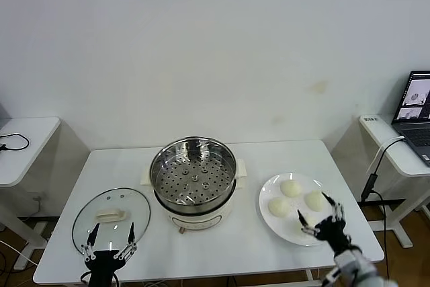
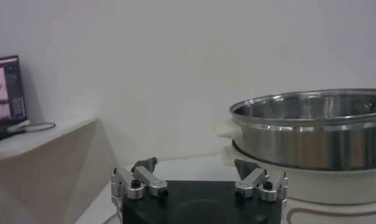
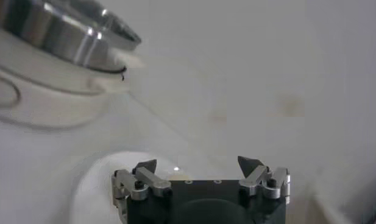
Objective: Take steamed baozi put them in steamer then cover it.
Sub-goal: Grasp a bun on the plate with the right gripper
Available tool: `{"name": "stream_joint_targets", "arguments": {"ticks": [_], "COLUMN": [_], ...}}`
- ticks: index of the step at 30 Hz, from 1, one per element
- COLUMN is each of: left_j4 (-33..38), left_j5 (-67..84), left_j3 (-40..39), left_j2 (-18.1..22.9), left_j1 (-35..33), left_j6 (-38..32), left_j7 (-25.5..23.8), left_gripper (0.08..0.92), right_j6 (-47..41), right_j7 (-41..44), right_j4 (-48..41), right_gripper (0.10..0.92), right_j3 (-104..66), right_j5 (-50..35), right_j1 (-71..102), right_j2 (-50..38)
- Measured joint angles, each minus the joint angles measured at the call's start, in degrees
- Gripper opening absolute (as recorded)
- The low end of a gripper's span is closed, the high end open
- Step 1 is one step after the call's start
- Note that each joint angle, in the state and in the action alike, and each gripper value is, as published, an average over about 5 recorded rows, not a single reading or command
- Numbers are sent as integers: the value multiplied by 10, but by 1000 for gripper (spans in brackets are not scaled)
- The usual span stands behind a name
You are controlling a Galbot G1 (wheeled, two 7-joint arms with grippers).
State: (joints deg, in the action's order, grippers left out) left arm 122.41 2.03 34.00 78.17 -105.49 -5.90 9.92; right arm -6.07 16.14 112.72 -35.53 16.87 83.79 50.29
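Right hand (image 1: 321,214) spread wide, hovering over the near edge of the white plate (image 1: 270,217), where the steamed baozi (image 1: 291,188) sit at the table's (image 1: 248,250) right. Steamer (image 1: 193,174) stands mid-table, uncovered, tray bare. The cover (image 1: 111,216) lies flat at left; left hand (image 1: 111,234) wide open at its near rim.

The white counter (image 1: 255,247) carries the steamer (image 1: 193,183) at centre, the cover (image 1: 111,215) beside the left tool (image 1: 109,234), and a plate (image 1: 272,223) beside the right tool (image 1: 314,214).
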Motion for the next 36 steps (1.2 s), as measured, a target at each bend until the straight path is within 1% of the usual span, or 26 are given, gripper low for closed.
{"name": "stream_joint_targets", "arguments": {"ticks": [9,16,21,27,36], "left_j4": [-2,0,1,3,5], "left_j5": [-34,-48,-55,-59,-59], "left_j3": [-12,-14,-14,-10,-1], "left_j2": [5,9,10,12,11], "left_j1": [13,20,21,25,29], "left_j6": [-2,-4,-7,-11,-11], "left_j7": [-2,-2,-4,-6,-7], "left_gripper": [823,823,823,823,823], "right_j6": [-19,-23,-19,-12,-12], "right_j7": [142,240,307,371,415], "right_j4": [-78,-153,-214,-290,-378], "right_gripper": [823,823,823,823,823], "right_j3": [91,251,387,527,648], "right_j5": [-1,-29,-45,-47,-31], "right_j1": [-158,-340,-478,-612,-713], "right_j2": [-143,-191,-192,-163,-105]}}
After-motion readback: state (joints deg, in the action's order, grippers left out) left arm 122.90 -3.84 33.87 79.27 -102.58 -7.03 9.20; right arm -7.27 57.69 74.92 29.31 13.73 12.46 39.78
